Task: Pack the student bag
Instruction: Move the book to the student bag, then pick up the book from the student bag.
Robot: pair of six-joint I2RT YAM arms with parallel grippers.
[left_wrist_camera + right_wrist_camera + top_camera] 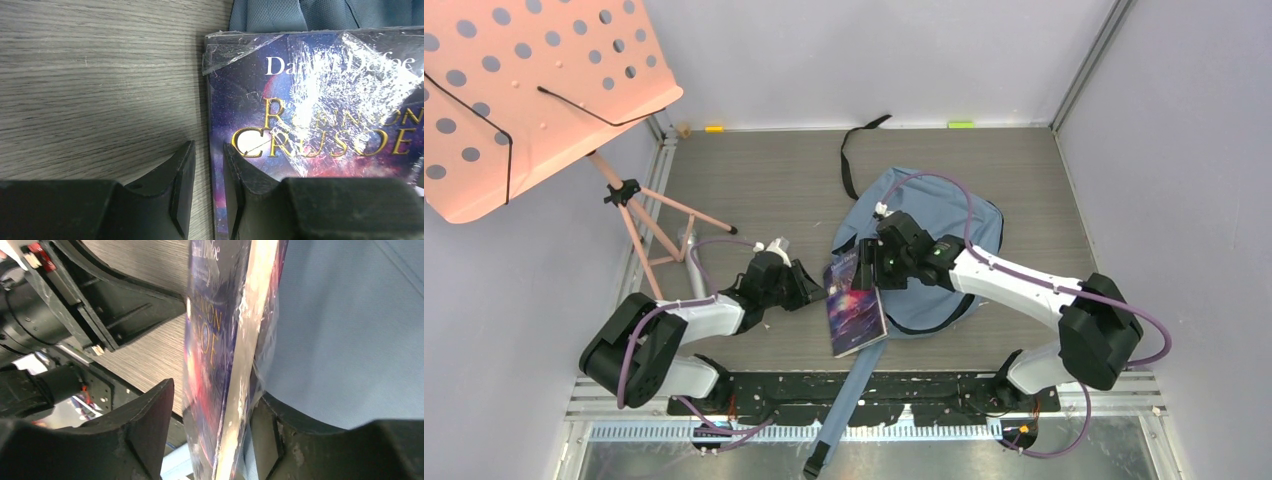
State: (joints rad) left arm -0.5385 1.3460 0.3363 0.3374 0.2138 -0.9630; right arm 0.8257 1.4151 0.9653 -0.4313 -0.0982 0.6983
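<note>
The student bag [944, 215] lies flat, grey-blue, at the middle of the table, and also shows as the bag [320, 15] [350, 330] in both wrist views. A plastic-wrapped "Robinson Crusoe" book [856, 310] rests against the bag's near-left edge. My left gripper [816, 290] [207, 147] straddles the left spine edge of the book [320, 115], its jaws narrowly apart; table shows between the left finger and the spine. My right gripper [871, 265] [215, 395] is at the far end of the book [215, 315], seen edge-on between open jaws, with a gap beside the left finger.
A pink perforated music stand [534, 90] on a tripod [649, 225] fills the far left. A black strap [854, 150] trails toward the back wall. A blue strap [849, 400] hangs over the near rail. Walls close in on both sides.
</note>
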